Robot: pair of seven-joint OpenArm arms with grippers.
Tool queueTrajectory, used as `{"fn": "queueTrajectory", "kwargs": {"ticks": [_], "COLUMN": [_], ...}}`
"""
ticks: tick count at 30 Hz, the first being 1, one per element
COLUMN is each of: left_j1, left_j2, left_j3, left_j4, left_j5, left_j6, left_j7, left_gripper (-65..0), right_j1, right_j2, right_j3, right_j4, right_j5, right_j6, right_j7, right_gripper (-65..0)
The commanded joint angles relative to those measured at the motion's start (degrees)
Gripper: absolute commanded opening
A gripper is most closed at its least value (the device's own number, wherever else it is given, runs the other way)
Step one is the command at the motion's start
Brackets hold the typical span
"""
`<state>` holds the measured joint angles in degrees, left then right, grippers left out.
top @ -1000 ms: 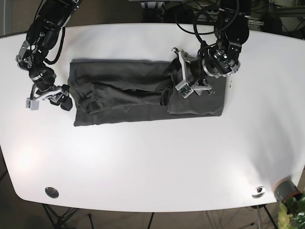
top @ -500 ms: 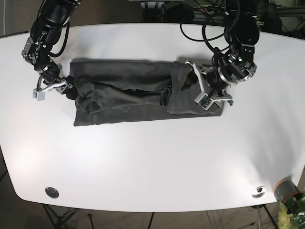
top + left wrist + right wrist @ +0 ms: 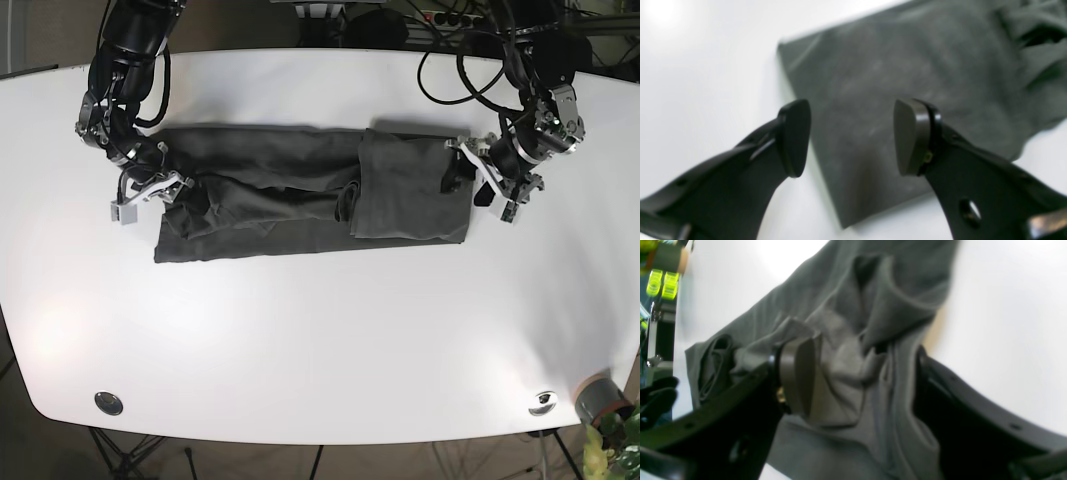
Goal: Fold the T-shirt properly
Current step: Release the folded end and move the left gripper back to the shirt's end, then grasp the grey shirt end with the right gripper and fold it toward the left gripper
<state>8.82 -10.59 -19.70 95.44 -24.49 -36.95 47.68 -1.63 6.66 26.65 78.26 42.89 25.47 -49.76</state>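
The right gripper [image 3: 160,185] stands open, astride bunched cloth at the T-shirt's [image 3: 270,205] left end; the shirt's long axis runs left-right across the white table [image 3: 320,330]; the left gripper [image 3: 480,180] gapes wide over its folded right edge

A white table [image 3: 300,340] carries a dark grey T-shirt [image 3: 270,205] (partly folded, bunched at its middle), lying flat.

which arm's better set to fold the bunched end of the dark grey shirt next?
Probably right. The right gripper already straddles bunched folds of the dark grey T-shirt. The left gripper hangs open above the flat, already folded end.
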Motion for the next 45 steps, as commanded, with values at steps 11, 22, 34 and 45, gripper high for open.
{"fn": "queueTrajectory", "kwargs": {"ticks": [11, 22, 34, 45], "left_j1": [0.4, -1.0, -0.8, -0.8], "left_j2": [-0.4, -0.8, -0.7, -0.5], "left_j3": [0.2, 2.7, 6.1, 9.9], "left_j4": [-0.4, -6.2, -6.3, -6.3], "left_j5": [-0.9, -0.8, -0.7, -0.7], "left_j6": [-0.1, -0.1, 0.3, 0.3], "left_j7": [-1.5, -1.5, -1.5, -1.5], "left_gripper": [-28.5, -28.5, -28.5, -28.5], "right_j1": [1.2, 1.0, -4.6, -9.8], "right_j2": [0.7, 1.0, 1.0, -0.5], "right_j3": [0.1, 0.1, 0.1, -12.6], "right_j4": [0.1, 1.6, 18.5, 35.6], "right_j5": [-0.1, -0.2, -0.2, -6.5], "right_j6": [-0.2, -0.29, -0.38, -1.87], "right_j7": [-0.3, -0.3, -0.5, -0.5], "right_gripper": [-33.5, -61.8, -62.9, -62.9]}}
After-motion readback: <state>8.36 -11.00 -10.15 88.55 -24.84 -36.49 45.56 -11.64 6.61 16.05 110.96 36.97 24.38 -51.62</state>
